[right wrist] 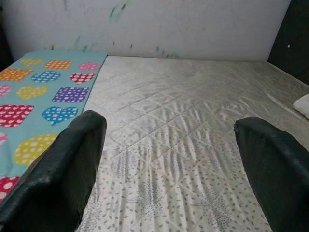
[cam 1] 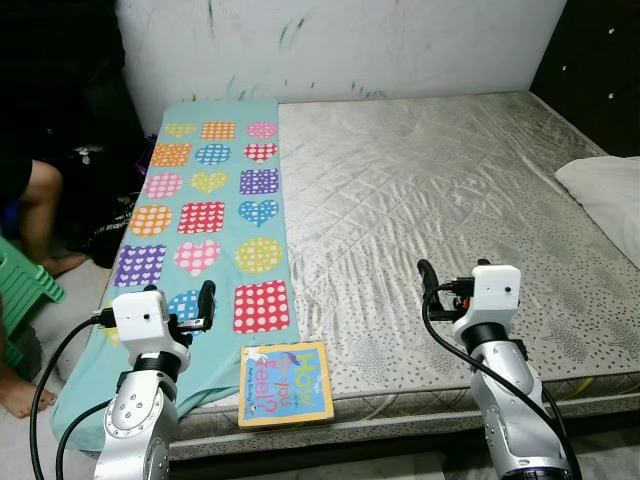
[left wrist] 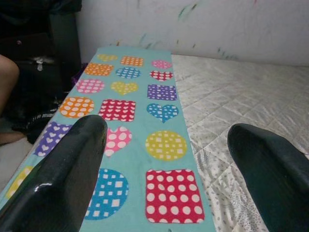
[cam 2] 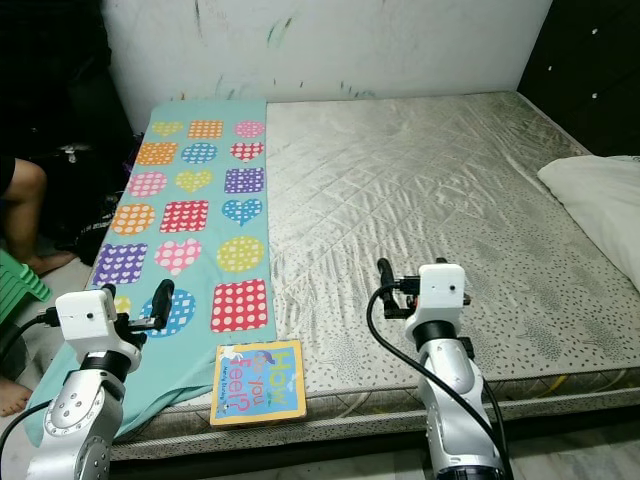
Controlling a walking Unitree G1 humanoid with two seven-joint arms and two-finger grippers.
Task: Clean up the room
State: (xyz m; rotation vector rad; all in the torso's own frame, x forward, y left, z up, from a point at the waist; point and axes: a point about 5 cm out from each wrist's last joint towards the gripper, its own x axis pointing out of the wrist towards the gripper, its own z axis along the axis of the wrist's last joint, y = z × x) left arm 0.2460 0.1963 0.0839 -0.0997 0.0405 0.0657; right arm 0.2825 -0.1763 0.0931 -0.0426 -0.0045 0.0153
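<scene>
Book: we see the picture book (cam 1: 286,384) lying flat at the lower centre of the left eye frame, on the near edge of the bed, its corner just over the hem of the blanket — the one loose thing here, so we judge it the piece to tidy first.
Book's look: thin and stiff, an orange border round a blue cover with bright lettering and a small drawing; we expect it to lift best by an edge.
Blanket: the teal blanket (cam 1: 215,205) with dotted hearts, circles and squares runs up the left of the frame, spread flat and hanging off the near left edge.
Bed: the quilted mattress (cam 1: 420,200) fills the middle and right; a white pillow (cam 1: 610,195) sits at the right edge.
Left tool: the left tool (cam 1: 205,303) hovers high at lower left over the blanket, just left of the book, fingers apart and holding nothing — placed, we judge, for a reach to it.
Right tool: the right tool (cam 1: 430,280) hangs at lower right above bare mattress, fingers spread, empty, well apart from the book.
Person: a bare leg (cam 1: 40,215) and a green stool (cam 1: 25,285) at the left edge.
</scene>
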